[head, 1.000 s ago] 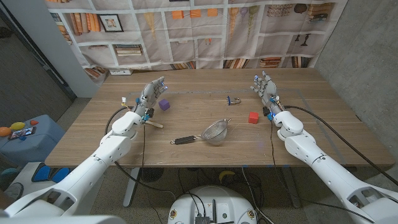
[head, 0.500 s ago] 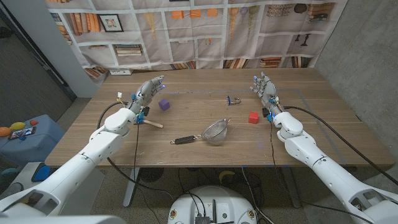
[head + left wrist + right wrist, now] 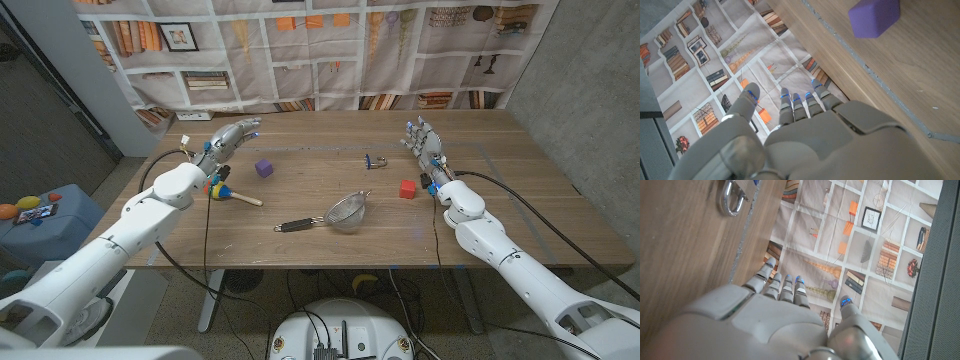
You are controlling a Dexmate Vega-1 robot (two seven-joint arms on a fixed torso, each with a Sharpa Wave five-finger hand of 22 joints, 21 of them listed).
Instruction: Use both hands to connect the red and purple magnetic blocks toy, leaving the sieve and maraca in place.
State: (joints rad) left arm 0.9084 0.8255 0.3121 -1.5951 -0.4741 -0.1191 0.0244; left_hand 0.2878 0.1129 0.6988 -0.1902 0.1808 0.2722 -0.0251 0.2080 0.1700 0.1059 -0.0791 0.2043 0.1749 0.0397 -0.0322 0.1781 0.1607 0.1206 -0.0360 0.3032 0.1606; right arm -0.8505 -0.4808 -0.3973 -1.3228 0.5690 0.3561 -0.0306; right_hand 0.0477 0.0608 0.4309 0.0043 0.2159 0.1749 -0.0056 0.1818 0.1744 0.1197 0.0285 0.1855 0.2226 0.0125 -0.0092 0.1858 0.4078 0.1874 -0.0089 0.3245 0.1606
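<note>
Head view shows left hand [image 3: 228, 135] and right hand [image 3: 424, 144], fingers apart and empty, flanking purple block [image 3: 264, 168] and red block [image 3: 407, 188], apparently ready to grasp.

Lying on the wooden table [image 3: 520, 215]: purple block [image 3: 264, 168] to the right of left hand [image 3: 252, 125], maraca [image 3: 230, 193], sieve [image 3: 340, 214], padlock [image 3: 376, 160], red block [image 3: 407, 188] near right fingers [image 3: 420, 135].
</note>
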